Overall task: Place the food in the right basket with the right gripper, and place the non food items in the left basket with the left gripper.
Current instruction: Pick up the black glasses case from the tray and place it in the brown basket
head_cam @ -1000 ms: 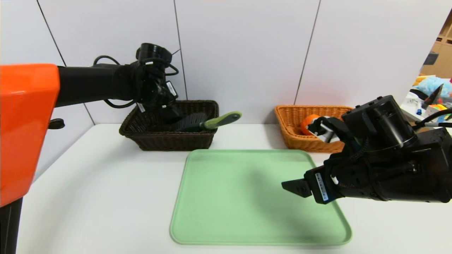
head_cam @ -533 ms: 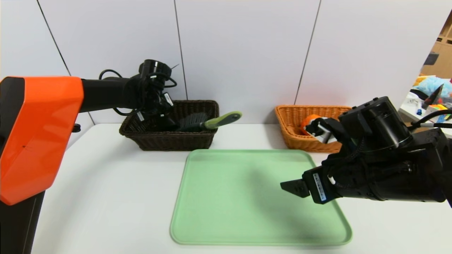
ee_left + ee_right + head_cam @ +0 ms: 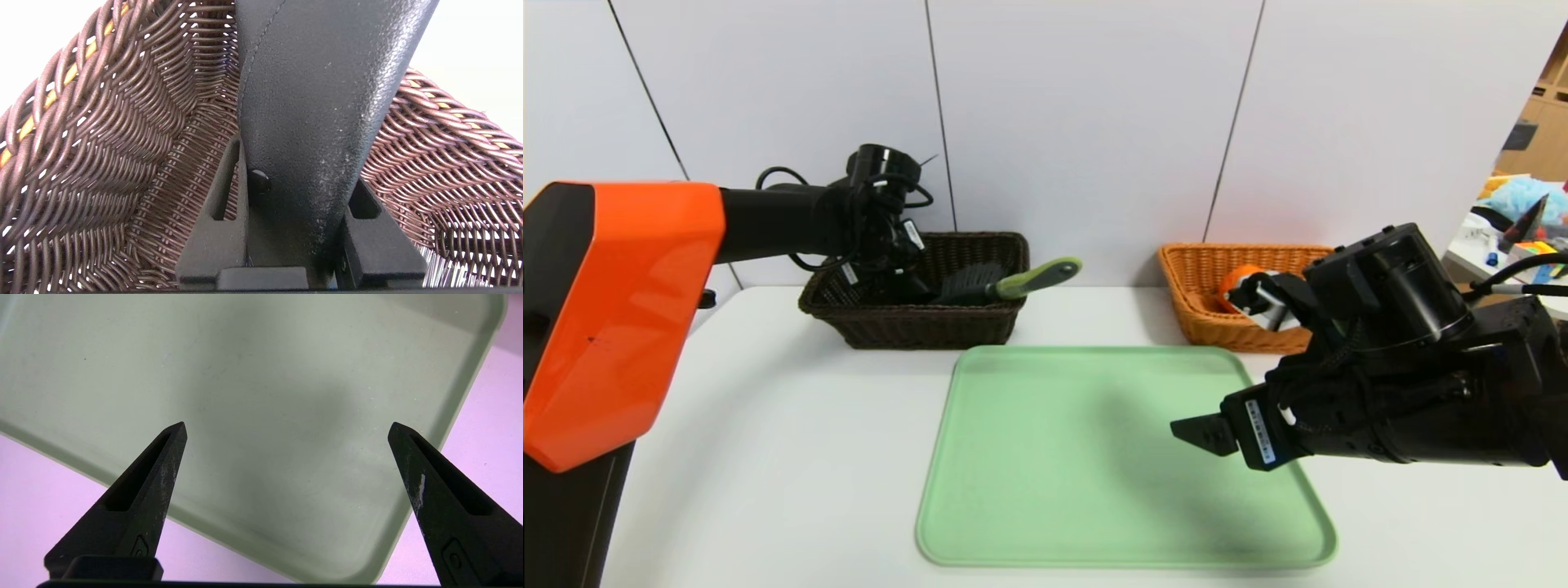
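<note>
1. Two end effectors are in play. The left end effector (image 3: 294,228) is clamped on the black case (image 3: 318,102) and sits low inside the left basket (image 3: 915,322), at its left end. The right end effector (image 3: 286,428) hangs spread wide with nothing in it over the green tray (image 3: 1094,457).
2. One brush (image 3: 1005,283) already lies in the left basket, its green handle poking over the right rim. An orange (image 3: 1235,287) sits in the right basket (image 3: 1201,318), partly hidden behind the right arm.
3. Treat the case as light and soft. Its pebbled skin probably gives fair grip, but it may flex or sag, so a hold across its narrow width, as you have now, looks sound. Release it low so it does not tip against the wicker wall.
4. The left wrist view shows what the head view cannot: the case pinched between the fingers (image 3: 212,245), with the weave close behind it. From the head view you get the layout of both baskets on the bench (image 3: 768,457), yet the case itself is hidden by the wrist.
</note>
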Motion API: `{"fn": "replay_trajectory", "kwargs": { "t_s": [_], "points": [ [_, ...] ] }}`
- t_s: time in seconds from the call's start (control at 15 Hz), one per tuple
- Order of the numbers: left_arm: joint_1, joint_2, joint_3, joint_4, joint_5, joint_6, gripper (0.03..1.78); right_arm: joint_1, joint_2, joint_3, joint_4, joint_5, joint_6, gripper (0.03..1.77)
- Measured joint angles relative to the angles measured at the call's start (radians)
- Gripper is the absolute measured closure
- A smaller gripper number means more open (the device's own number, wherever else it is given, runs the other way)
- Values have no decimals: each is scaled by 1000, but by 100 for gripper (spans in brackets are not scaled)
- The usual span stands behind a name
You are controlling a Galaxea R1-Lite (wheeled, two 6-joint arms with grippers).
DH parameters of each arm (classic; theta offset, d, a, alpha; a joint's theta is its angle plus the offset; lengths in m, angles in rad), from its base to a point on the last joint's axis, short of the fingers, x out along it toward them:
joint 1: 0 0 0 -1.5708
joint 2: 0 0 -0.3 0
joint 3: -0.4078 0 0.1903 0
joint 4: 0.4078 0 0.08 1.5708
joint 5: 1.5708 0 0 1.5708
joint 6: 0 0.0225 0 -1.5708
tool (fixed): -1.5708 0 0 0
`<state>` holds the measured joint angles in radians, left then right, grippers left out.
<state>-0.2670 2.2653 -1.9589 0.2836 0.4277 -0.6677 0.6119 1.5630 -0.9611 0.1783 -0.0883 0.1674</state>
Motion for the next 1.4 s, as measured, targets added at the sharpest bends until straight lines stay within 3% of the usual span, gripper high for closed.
{"fn": "replay_trajectory", "kwargs": {
  "t_s": [0.4, 0.6, 0.87, 1.07, 1.4],
  "points": [
    [0, -34, -3, 9, 0, 4, 127, 0, -2, 1, 1, 0, 1, 10],
    [0, -37, -1, 14, 1, 1, 91, 0, -4, 2, 1, 0, 0, 10],
    [-1, -40, 0, 14, 1, -1, 58, 0, -6, 4, 1, 0, 1, 10],
    [-1, -66, 0, 41, 1, -6, 43, 0, -7, 4, 1, -1, 4, 10],
    [-11, -190, 0, 179, -1, -43, 28, 0, -11, -2, 1, 1, 2, 10]
  ]
}}
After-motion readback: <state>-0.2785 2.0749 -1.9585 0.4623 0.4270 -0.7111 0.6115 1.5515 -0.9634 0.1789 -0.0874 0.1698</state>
